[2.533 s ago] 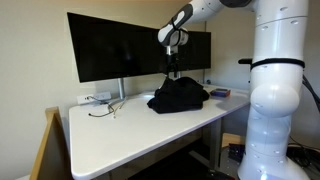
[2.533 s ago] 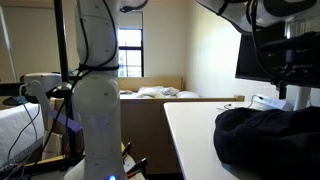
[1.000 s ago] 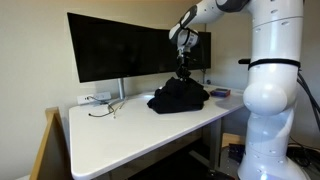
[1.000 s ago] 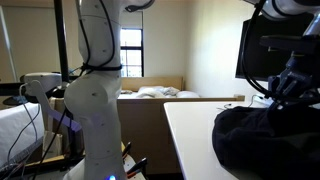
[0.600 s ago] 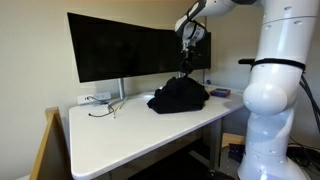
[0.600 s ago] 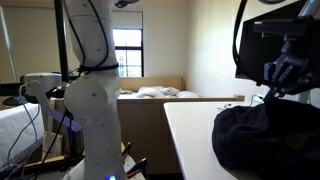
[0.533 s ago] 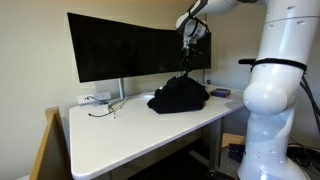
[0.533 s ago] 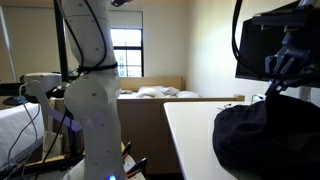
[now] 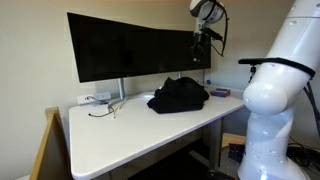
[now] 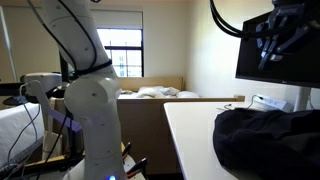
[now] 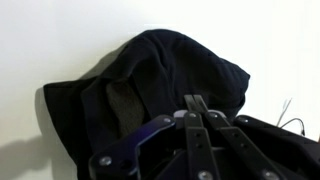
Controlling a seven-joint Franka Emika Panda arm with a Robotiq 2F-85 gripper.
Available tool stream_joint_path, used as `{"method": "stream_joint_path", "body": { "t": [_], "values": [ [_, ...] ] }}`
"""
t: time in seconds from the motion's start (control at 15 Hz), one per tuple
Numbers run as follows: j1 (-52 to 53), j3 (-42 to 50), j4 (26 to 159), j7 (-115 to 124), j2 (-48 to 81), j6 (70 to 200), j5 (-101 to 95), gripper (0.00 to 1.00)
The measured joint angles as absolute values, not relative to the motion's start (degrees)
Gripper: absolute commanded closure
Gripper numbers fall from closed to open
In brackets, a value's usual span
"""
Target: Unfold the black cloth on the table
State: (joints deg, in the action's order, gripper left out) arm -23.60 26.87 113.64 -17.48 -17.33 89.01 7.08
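The black cloth (image 9: 180, 95) lies in a rumpled heap on the white table (image 9: 130, 130), in front of the monitors. In both exterior views my gripper (image 9: 205, 42) hangs high above the cloth, well clear of it. From the side, the cloth (image 10: 265, 140) bulges at the table's (image 10: 190, 130) edge with the gripper (image 10: 272, 45) up at monitor height. The wrist view looks down on the cloth (image 11: 150, 75), and my gripper (image 11: 193, 100) is shut, fingers pressed together with nothing between them.
Two black monitors (image 9: 120, 45) stand along the table's back edge. Glasses or a cable (image 9: 105, 106) lie near the monitor stand and a small flat object (image 9: 220, 92) beside the cloth. The robot's white base (image 9: 270, 110) stands by the table's corner.
The gripper has risen from the cloth to monitor height. The cloth's peak, pulled up half a second ago, has dropped back onto the heap.
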Motion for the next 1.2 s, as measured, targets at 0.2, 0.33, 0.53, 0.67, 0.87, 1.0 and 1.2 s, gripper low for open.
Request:
{"method": "stream_joint_path", "body": {
  "t": [0.2,0.33,0.53,0.67,0.87,1.0,1.2],
  "values": [
    [-23.62,27.66,116.12,-16.6,-17.63,88.88,4.57,0.62],
    [-23.35,27.55,116.72,-15.67,-16.99,89.69,4.69,0.5],
    [-21.85,26.48,116.6,-11.82,-15.21,90.96,6.81,0.31],
    [-20.69,25.15,116.15,-6.79,-13.49,91.76,9.66,0.17],
    [-19.48,23.08,114.64,0.04,-10.07,94.55,12.69,0.02],
    [-19.09,22.19,112.9,3.06,-7.34,97.29,13.63,0.0],
    [-19.09,21.72,108.69,6.12,-2.52,100.5,14.04,0.0]
  ]
}}
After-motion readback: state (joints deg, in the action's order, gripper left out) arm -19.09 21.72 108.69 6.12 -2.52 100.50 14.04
